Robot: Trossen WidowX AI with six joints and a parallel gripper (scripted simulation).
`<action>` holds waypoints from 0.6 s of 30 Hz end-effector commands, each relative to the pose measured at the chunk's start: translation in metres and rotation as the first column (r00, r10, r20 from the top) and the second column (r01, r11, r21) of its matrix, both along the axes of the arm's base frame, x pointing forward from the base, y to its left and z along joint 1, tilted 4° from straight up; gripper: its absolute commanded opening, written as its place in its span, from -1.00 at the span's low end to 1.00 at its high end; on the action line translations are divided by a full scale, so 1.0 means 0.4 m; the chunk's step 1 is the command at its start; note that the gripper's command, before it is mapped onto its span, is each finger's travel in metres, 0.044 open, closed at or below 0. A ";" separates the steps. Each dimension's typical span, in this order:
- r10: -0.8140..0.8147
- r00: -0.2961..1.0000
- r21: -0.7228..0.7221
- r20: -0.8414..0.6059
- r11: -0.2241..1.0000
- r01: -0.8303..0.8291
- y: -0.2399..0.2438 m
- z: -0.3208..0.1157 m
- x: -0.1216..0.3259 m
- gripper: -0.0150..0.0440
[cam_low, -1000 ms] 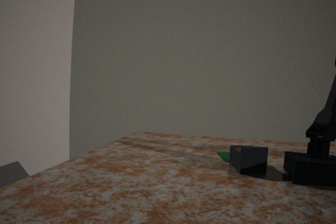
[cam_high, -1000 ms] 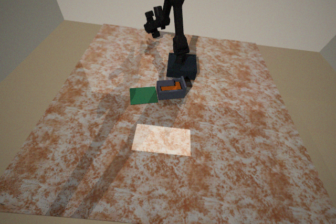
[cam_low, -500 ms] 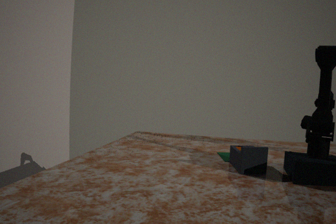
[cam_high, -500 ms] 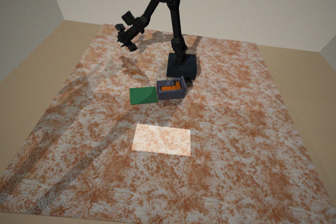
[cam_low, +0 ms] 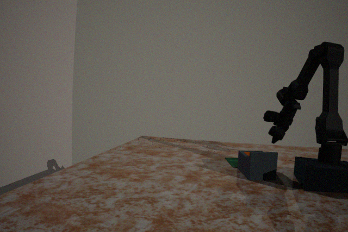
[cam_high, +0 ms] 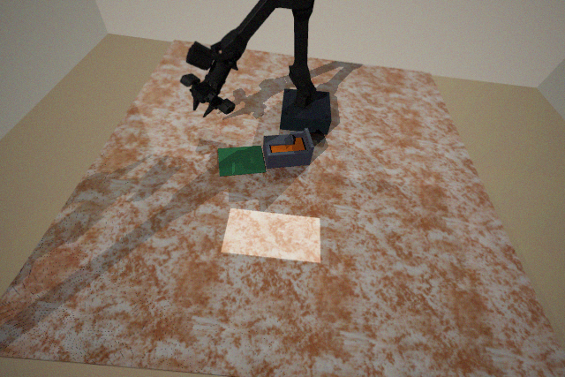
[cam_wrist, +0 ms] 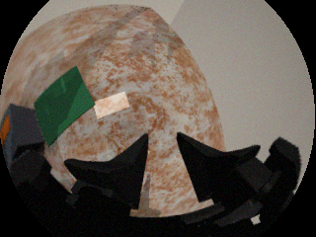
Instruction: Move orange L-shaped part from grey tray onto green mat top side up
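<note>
From my seat, nearest in the top view is a pale bright rectangular patch point(cam_high: 273, 235) on the mottled rust-and-white desk point(cam_high: 387, 227). Beyond it lies the green mat point(cam_high: 240, 161), flat, with the grey tray point(cam_high: 288, 150) right beside its edge; I read them as touching or nearly so. The orange L-shaped part point(cam_high: 286, 147) sits inside the tray's pocket, and I see its orange top face framed by the grey walls. In the dim exterior view only a small orange corner point(cam_low: 247, 153) shows above the tray wall, so I cannot say from there whether the part lies fully flush.

Just behind the tray stands the arm's dark base block point(cam_high: 305, 110). The arm point(cam_high: 298, 35) rises from it, bends at the top and reaches down and across, so the hand point(cam_high: 200, 107) hangs in the air well apart from the tray, out past the mat's far side. In the exterior view the hand point(cam_low: 274, 139) is above the tray's height and touches nothing.

In the wrist view the fingers stand about half apart, tips pointing at the desk, with bare desk showing in the gap; the hand grips nothing. The mat point(cam_wrist: 62, 105) and a grey edge of the tray point(cam_wrist: 26, 128) sit off to the left of that view.
</note>
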State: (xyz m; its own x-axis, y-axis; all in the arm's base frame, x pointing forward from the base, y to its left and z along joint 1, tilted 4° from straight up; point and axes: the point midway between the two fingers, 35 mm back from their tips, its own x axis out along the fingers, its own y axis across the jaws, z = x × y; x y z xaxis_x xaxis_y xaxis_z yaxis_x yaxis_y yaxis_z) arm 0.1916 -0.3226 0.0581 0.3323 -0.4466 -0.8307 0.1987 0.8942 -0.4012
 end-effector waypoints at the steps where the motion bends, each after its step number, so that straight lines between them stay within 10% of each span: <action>1: 0.060 0.998 0.075 -0.005 0.995 -0.060 0.104 0.012 0.090 0.12; 18: 0.428 0.880 0.376 -0.206 0.865 -0.333 0.738 0.075 0.211 0.12</action>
State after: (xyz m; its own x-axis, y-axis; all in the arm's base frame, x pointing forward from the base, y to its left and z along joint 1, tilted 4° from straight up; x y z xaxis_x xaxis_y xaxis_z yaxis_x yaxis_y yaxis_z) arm 0.2847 -0.0561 0.0812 0.2008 -0.0341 -0.9790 -0.2221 0.9718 -0.0794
